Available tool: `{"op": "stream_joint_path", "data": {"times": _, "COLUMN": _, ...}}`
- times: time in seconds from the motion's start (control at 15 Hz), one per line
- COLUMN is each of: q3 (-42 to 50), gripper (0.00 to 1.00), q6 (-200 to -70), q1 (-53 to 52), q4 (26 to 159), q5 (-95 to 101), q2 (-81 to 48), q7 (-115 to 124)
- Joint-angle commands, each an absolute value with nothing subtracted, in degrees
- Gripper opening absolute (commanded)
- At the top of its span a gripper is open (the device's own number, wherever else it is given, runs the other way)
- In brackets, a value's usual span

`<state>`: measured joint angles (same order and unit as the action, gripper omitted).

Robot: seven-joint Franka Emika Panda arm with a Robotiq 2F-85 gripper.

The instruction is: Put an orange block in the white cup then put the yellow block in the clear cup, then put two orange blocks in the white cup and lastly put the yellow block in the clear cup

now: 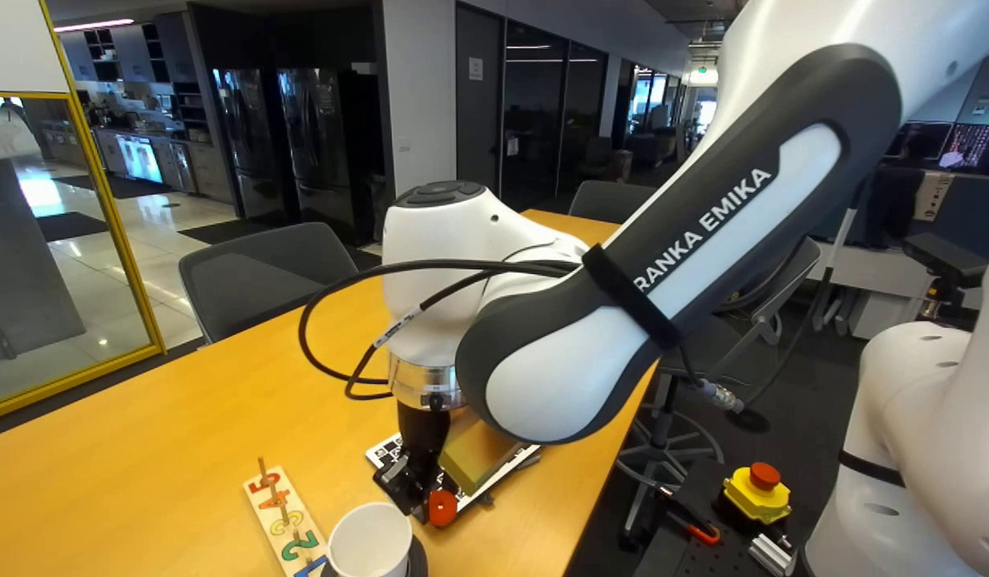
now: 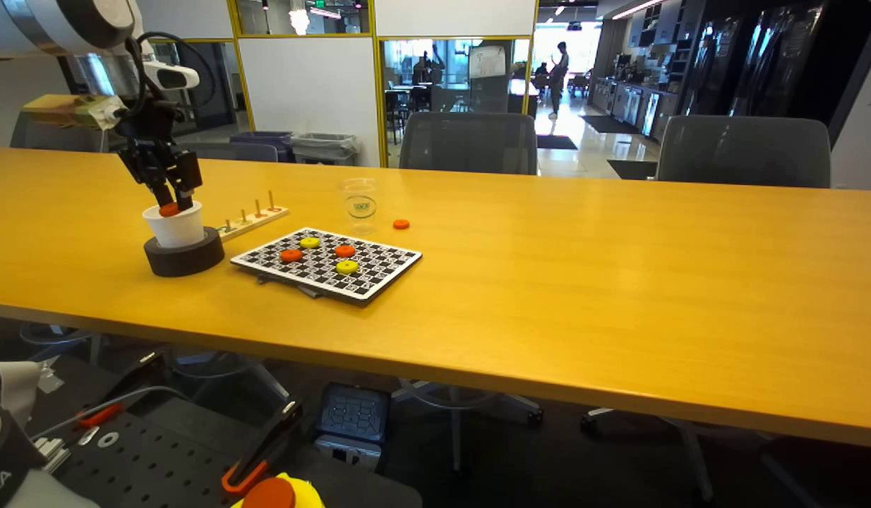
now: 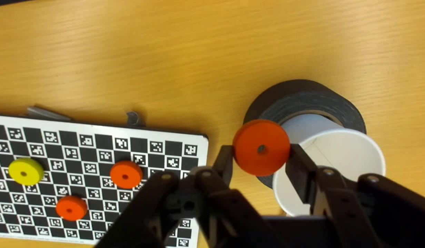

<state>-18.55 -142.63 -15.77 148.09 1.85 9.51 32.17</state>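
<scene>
My gripper point(image 3: 260, 156) is shut on an orange block point(image 3: 260, 147), a round disc with a hole. In an exterior view the gripper point(image 2: 176, 200) and held block point(image 2: 169, 209) overlap the mouth of the white cup point(image 2: 173, 229). In the wrist view the block is beside the mouth of the white cup point(image 3: 340, 151), toward the board. The clear cup point(image 2: 360, 201) stands behind the checkered board point(image 2: 322, 286). On the board lie two orange blocks point(image 2: 291, 255) point(image 2: 344, 250) and two yellow blocks point(image 2: 309, 242) point(image 2: 346, 267). Another orange block point(image 2: 401, 224) lies on the table.
The white cup stands in a black tape roll point(image 2: 185, 261). A wooden number strip with pegs point(image 1: 284, 521) lies beside it. The table's edge point(image 2: 435, 377) runs along the front. Chairs point(image 2: 467, 141) stand behind the table.
</scene>
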Motion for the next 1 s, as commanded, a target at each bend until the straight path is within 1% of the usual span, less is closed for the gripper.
{"op": "stream_joint_path", "data": {"times": 0.0, "q3": -19.5, "gripper": 0.20, "q6": -142.5, "q1": -15.0, "q4": 144.9, "q5": 3.6, "q2": 9.0, "q7": 31.5}}
{"op": "stream_joint_path", "data": {"times": 0.93, "q3": -18.4, "gripper": 0.20, "q6": -148.2, "q1": -16.3, "q4": 138.6, "q5": -2.3, "q2": -0.5, "q7": 18.2}}
